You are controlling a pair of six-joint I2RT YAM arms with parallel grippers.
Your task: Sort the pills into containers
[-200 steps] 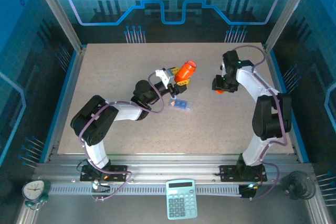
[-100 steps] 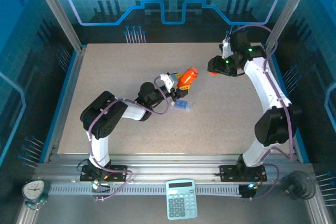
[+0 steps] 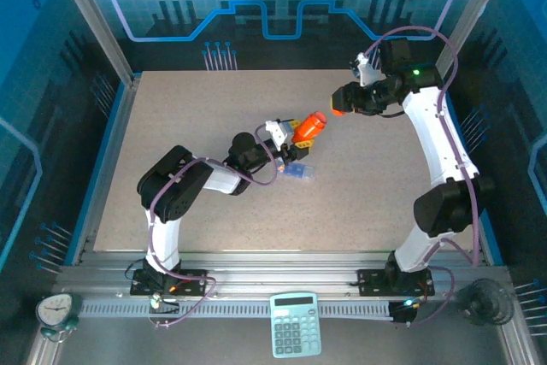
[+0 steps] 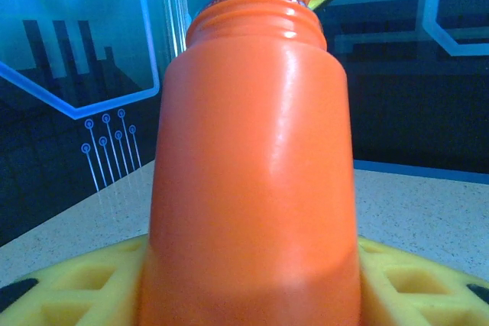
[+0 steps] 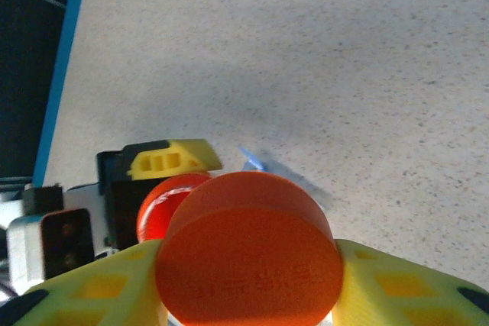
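Observed from the overhead view: the left gripper (image 3: pixel 298 130) was clamped on an orange bottle (image 3: pixel 313 122), held above the table (image 3: pixel 188 126) a little toward 12 o'clock of its centre. The bottle was tilted, its mouth pointing toward 2 o'clock. In the left wrist view the bottle (image 4: pixel 252 173) sat between the yellow fingers (image 4: pixel 412 284), body firmly gripped on both sides, neck uncapped and its threaded rim exposed.

The right gripper (image 3: pixel 345 106) stood at 2 o'clock of the bottle, close to its mouth but apart from it. Its jaws were closed on an orange cap (image 3: pixel 338 111). The right wrist view confirmed this: the cap (image 5: pixel 248 253) was pinched by its edge between the two yellow fingers (image 5: pixel 397 284), flat face toward the camera. The bottle's rim (image 5: pixel 155 205) showed just behind the cap's edge, at 10 o'clock of it.

The pill box (image 3: pixel 296 171), translucent blue, lay flat on the table at 6 o'clock of the bottle, just beside the left arm's wrist and untouched by either gripper. In the right wrist view it appeared as a blurred blue shape (image 5: pixel 263 167); I could not tell the state of its compartments.

Off the table, on the near rail, lay a calculator (image 3: pixel 295 336) at 6 o'clock and a small clock (image 3: pixel 55 309) at 8 o'clock.
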